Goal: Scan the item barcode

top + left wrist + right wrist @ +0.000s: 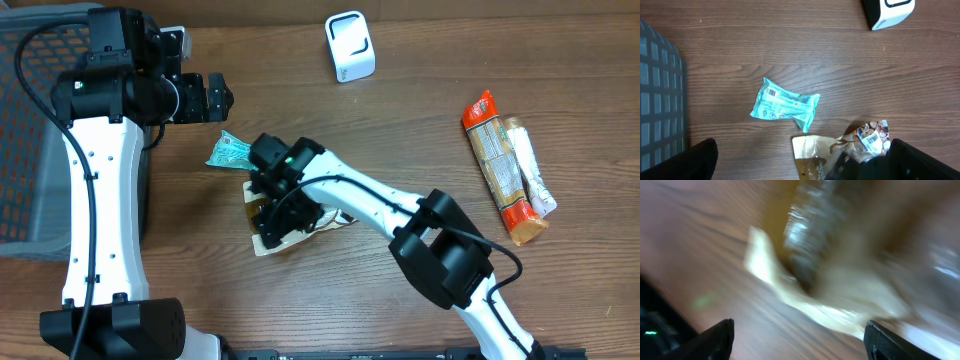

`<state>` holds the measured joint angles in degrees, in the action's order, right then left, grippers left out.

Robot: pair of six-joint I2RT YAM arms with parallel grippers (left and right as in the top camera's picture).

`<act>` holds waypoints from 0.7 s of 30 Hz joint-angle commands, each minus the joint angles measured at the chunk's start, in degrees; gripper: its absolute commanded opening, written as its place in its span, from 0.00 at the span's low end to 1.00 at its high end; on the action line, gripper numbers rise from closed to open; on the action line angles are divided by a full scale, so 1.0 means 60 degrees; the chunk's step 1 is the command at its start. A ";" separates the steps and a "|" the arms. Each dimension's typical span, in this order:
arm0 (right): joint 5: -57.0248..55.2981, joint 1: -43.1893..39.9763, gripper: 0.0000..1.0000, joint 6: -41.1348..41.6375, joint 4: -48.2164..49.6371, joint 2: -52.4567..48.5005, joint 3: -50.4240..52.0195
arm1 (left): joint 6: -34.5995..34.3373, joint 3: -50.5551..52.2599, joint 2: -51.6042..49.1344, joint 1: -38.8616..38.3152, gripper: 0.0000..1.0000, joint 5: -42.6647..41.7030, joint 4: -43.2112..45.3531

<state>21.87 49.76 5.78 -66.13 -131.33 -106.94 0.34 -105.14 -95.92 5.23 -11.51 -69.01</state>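
A brown and cream pouch (268, 238) (812, 150) lies flat on the wooden table, with a white barcode label (871, 141) on its crumpled end. My right gripper (272, 216) (802, 342) hovers just over it, jaws wide apart; the blurred right wrist view shows only table between the fingers and the pouch's cream edge (830, 305) just beyond. A teal packet (228, 152) (782, 104) with a small barcode lies beside the pouch. The white scanner (350, 46) (888, 12) stands at the far edge. My left gripper (222, 97) (805, 170) is open and empty above the teal packet.
A grey wire basket (30, 140) (660, 100) sits at the left side. Two long snack bars (505, 165) lie together at the right. The right arm (380, 210) stretches across the table's middle toward the pouch.
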 commanded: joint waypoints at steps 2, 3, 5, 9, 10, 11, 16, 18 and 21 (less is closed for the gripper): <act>-0.1319 -0.0710 0.83 0.0007 -0.0357 -0.0084 0.0135 | -0.0058 -0.0146 0.0007 -0.0062 1.00 0.0015 0.0044; -0.1555 -0.0867 0.83 0.0007 -0.0466 -0.0084 0.0131 | -0.0058 -0.0146 0.0007 -0.0062 1.00 0.0015 0.0040; -0.2160 -0.1191 0.83 0.0000 -0.0685 -0.0084 0.0135 | -0.0058 -0.0146 0.0007 -0.0062 1.00 0.0015 0.0040; -0.3275 -0.1840 0.84 -0.0703 -0.0911 -0.0084 0.0135 | -0.0058 -0.0146 0.0007 -0.0062 1.00 0.0015 0.0040; -0.3275 -0.2014 0.84 -0.1231 -0.0867 -0.0084 0.0135 | -0.0058 -0.0146 0.0007 -0.0062 1.00 0.0015 0.0044; -0.3279 -0.2164 0.84 -0.1683 -0.0769 -0.0084 0.0135 | -0.0058 -0.0146 0.0007 -0.0062 1.00 0.0015 0.0040; -0.2393 -0.2827 0.84 -0.3151 0.0346 -0.0084 0.0135 | -0.0058 -0.0146 0.0007 -0.0062 1.00 0.0015 0.0040; -0.1395 -0.2998 0.84 -0.3268 0.0929 -0.0084 0.0135 | -0.0058 -0.0146 0.0007 -0.0062 1.00 0.0015 0.0040; -0.0113 -0.3118 0.84 -0.3257 0.1785 -0.0084 0.0135 | -0.0055 -0.0146 0.0007 -0.0062 1.00 0.0018 0.0040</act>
<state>12.34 31.07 -10.96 -57.36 -131.52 -106.24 0.34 -105.14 -95.92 5.23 -11.51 -68.99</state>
